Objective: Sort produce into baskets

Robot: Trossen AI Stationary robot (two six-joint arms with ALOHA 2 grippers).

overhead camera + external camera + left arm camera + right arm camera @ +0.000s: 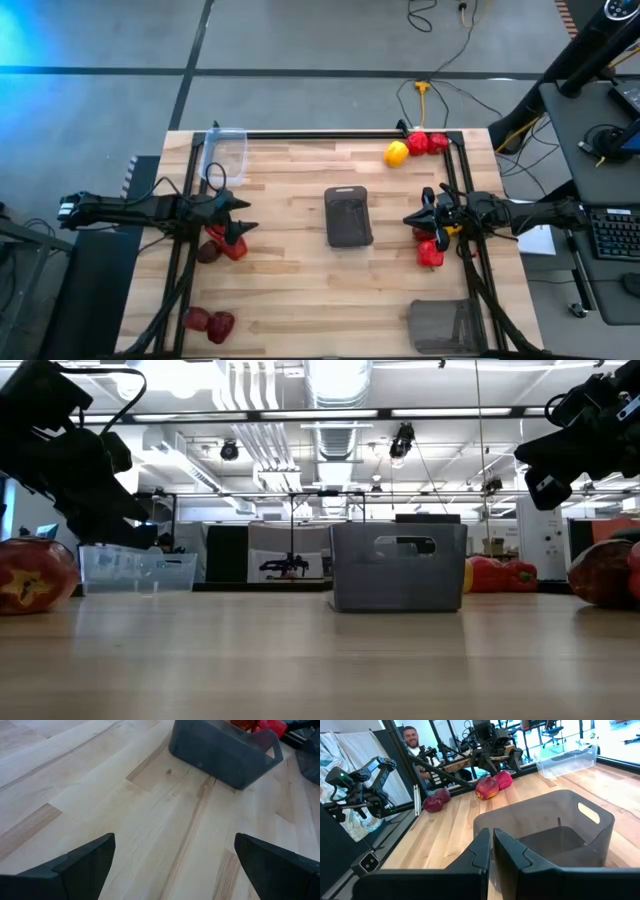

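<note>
A dark grey bin (348, 216) stands at the table's middle; it also shows in the low view (398, 566). My left gripper (243, 216) is open and empty left of it, above the bare wood (165, 820). A red pepper (230, 245) and a dark apple (207, 253) lie just nearer than it. My right gripper (413, 218) is shut and empty right of the bin, its fingers (492, 851) pointing at the bin (555, 825). A red pepper (430, 253) lies under the right arm.
A clear bin (225, 155) stands at the far left and a mesh bin (445, 324) at the near right. A yellow pepper (397, 152) and two red peppers (428, 143) lie at the far right. Two red pieces (209, 322) lie at the near left. A person (411, 737) is beyond the table.
</note>
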